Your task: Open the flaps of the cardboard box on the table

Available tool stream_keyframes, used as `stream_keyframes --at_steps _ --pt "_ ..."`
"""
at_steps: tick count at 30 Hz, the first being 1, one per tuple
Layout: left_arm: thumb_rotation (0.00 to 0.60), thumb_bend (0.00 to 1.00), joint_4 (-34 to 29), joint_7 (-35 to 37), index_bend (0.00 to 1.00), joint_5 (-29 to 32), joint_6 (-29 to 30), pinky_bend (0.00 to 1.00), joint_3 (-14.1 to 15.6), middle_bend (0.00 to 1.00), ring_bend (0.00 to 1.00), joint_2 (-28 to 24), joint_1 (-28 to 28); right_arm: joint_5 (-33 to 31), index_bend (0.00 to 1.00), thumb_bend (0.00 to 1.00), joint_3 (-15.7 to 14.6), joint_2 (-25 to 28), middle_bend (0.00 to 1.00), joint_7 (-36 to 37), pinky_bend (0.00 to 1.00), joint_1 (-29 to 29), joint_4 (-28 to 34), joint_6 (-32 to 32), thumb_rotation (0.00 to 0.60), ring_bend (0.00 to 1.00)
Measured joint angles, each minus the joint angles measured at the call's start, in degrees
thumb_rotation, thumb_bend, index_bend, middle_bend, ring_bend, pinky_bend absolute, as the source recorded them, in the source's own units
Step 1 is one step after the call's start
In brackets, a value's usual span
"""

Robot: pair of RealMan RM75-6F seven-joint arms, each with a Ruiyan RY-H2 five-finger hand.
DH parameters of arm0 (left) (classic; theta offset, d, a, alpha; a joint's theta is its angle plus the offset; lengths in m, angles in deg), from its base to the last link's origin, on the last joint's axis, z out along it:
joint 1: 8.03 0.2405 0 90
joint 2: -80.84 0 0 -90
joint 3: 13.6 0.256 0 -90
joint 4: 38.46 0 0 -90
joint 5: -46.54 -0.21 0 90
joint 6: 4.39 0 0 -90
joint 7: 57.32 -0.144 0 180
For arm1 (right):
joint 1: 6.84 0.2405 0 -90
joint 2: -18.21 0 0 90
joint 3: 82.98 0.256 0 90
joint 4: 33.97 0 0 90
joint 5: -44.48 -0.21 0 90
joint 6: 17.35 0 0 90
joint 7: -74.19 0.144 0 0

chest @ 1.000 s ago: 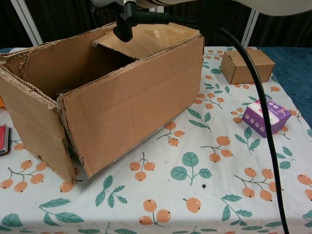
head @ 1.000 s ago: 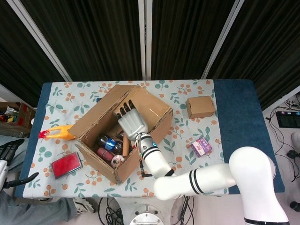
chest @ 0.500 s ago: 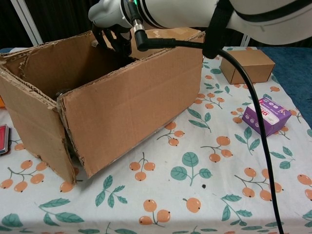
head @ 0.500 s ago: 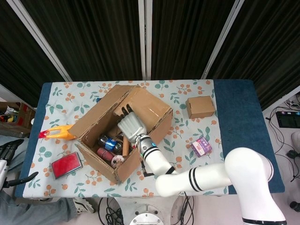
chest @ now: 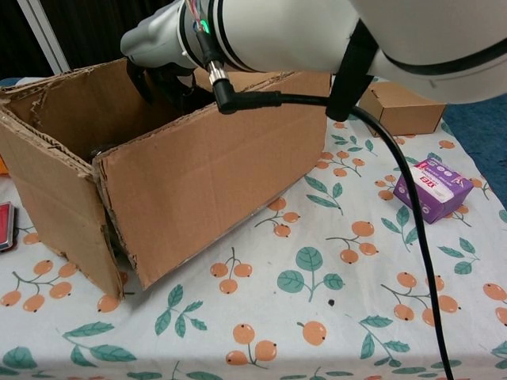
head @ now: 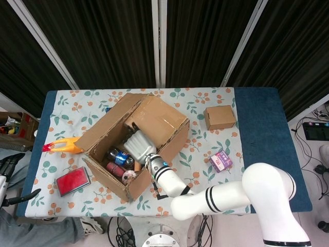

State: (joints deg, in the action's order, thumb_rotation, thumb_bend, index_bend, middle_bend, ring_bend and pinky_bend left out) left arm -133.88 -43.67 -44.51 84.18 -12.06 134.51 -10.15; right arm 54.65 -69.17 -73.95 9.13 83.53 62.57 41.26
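Dark slatted curtains hang behind a surface (head: 257, 110) covered in a cloth printed with oranges and leaves, a blue strip showing at its right end. Toward the left half of it sits the cardboard box (head: 134, 144), turned at an angle to the edges, its top open enough to show cans and other small items inside; one flap (head: 105, 128) on the far-left side leans outward, and another flap (head: 162, 116) at the far end lies partly over the opening. In the chest view the box's (chest: 198, 170) near wall fills the left of the frame, with a torn flap (chest: 59, 210) hanging at its near-left corner.

Reaching in from the near edge, the right hand (head: 138, 145) is down inside the box, fingers pointing toward the far flap. In the chest view the right hand's (chest: 158, 59) dark fingers (chest: 146, 83) dip below the rim; whether they are spread or closed on anything cannot be told. At the near-left corner of the head view the left hand (head: 11, 165) hangs off the surface, fingers loosely apart, holding nothing.

A small closed carton (head: 219, 117) stands toward the far-right, a purple packet (head: 221, 160) nearer the near edge, an orange-yellow tool (head: 62, 146) and a red pad (head: 72, 181) left of the box.
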Motion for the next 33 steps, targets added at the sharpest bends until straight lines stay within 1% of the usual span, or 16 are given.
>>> stream_keyframes --at_steps 7,17,25,33 --pt "0.241 0.01 0.3 0.6 0.09 0.2 -0.1 0.15 0.0 0.11 0.11 0.0 0.2 -1.0 0.29 0.74 -1.2 0.4 0.27 -1.7 0.0 0.9 0.1 1.5 0.6 0.0" --pt "0.245 0.01 0.1 0.6 0.09 -0.1 -0.1 0.15 -0.2 0.11 0.1 -0.1 0.2 -3.0 0.28 0.74 -2.0 1.4 0.27 -5.5 0.0 2.3 1.6 5.9 0.6 0.0" --pt "0.242 0.01 -0.2 0.7 0.09 -0.2 0.1 0.15 -0.3 0.11 0.11 -0.4 0.2 -3.4 0.27 0.74 -1.5 3.3 0.27 -7.9 0.0 2.9 4.6 10.4 0.6 0.0" --pt "0.244 0.01 -0.7 0.6 0.09 -0.5 -0.2 0.15 -0.3 0.11 0.1 -0.4 0.0 -2.8 0.26 0.74 -0.4 7.4 0.27 -10.2 0.0 2.8 9.4 15.1 0.6 0.0"
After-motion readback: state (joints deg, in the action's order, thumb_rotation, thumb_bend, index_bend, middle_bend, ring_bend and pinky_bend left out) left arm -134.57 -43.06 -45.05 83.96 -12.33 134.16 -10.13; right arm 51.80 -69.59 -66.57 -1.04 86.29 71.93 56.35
